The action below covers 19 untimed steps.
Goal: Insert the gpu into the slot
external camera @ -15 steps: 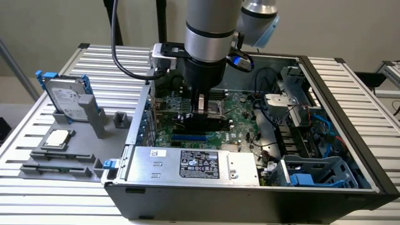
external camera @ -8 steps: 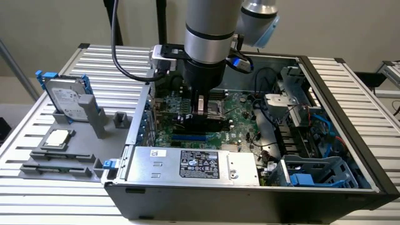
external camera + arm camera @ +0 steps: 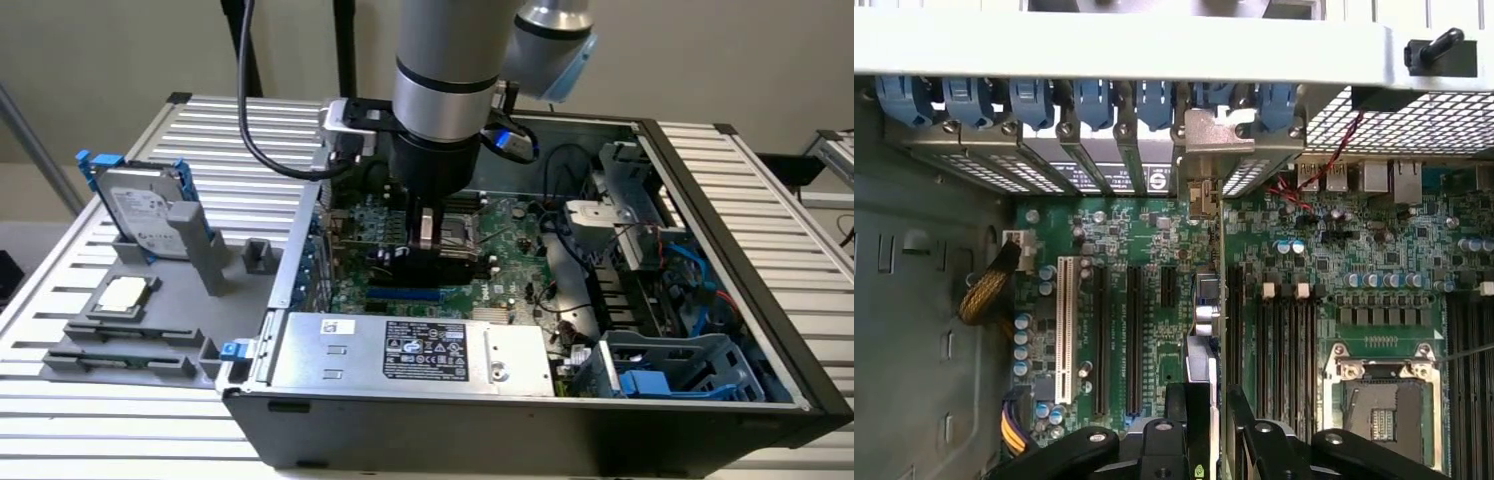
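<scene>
**Card pinched over the board, seating unclear**

In the exterior view the arm (image 3: 447, 90) hung from the top centre of the frame into the open computer case (image 3: 534, 425), which lay on the slatted desk (image 3: 107, 420). The jaws were pinched on the gpu (image 3: 447, 268), a dark block at the frame's centre over the motherboard (image 3: 514, 225). Their tips were lost against the black cooler. The slot (image 3: 404, 296) showed as a blue strip just below the card in the frame, its right end clear of that dark mass. Whether the card's edge touched it could not be told.

In the wrist view the gpu (image 3: 1202, 362) appeared edge-on, a thin strip between the two jaws. It ran toward a bright metal bracket (image 3: 1239, 140) at the case's rear wall, in line with a row of blue latches (image 3: 1034, 100). The card hid whatever lay directly beneath it. A white connector (image 3: 1065, 325) stood well to one side of it, and the processor socket (image 3: 1384, 405) on the other side was cut off by the frame edge.

At the exterior view's left a hard drive (image 3: 140, 210) stood upright on the desk.
</scene>
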Available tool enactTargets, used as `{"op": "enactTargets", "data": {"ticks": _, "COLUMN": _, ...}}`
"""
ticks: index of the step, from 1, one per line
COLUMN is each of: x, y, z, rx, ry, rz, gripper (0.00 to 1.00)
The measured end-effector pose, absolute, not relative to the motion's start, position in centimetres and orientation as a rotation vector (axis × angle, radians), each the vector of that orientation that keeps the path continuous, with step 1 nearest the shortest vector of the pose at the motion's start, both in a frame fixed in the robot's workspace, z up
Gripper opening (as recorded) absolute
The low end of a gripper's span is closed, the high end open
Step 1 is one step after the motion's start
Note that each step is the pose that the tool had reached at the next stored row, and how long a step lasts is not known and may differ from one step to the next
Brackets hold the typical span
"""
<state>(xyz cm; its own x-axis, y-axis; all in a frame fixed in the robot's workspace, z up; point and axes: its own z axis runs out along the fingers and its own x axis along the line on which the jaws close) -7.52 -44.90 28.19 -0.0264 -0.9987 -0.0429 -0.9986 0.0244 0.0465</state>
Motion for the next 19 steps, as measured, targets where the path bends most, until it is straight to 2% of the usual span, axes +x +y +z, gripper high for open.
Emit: {"op": "enactTargets", "data": {"ticks": 19, "x": -7.80, "y": -45.18, "z": 27.72, "rx": 2.164, "ry": -2.272, "rz": -0.101, "gripper": 0.26}}
